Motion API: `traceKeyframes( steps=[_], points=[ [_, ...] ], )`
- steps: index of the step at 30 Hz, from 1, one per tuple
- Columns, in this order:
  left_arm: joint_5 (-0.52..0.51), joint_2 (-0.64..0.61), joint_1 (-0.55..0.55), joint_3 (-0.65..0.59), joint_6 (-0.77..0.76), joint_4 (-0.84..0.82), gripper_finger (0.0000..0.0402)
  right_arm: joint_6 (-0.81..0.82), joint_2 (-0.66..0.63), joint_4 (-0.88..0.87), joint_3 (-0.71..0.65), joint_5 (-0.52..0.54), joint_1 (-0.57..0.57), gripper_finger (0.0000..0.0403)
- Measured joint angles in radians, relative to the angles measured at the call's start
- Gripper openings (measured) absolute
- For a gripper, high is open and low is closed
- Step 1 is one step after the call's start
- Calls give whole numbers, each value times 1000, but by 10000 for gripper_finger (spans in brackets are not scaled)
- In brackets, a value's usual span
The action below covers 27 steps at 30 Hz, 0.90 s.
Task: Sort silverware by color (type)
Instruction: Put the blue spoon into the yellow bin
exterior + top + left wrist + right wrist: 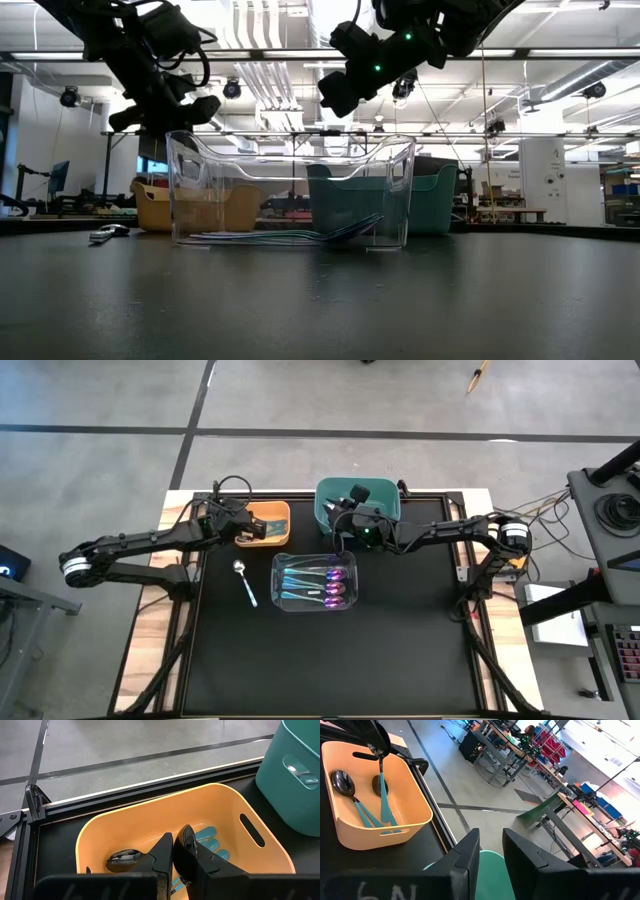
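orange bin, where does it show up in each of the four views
High view: orange bin at the table's far edge, under the left gripper.
Low view: bin low at left, behind the clear bin.
Left wrist view: fills the centre.
Right wrist view: upper left.
Shared landmark: the teal bin beside it.

On the surface [400, 650] two bins stand side by side at the back, the left bin [268, 523] holding spoons [350, 787]. A clear bin [315, 581] with spoons sits before them; one spoon [244, 580] lies left of it.
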Motion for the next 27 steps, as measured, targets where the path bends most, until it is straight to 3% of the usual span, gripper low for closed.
traceKeyframes(
  steps=[12,27],
  points=[
    [-1,0,0,0,-8,1,15,0,0,-18,0,0,0,77],
    [-3,0,0,0,-8,1,54,0,0,-18,0,0,0,77]
  ],
)
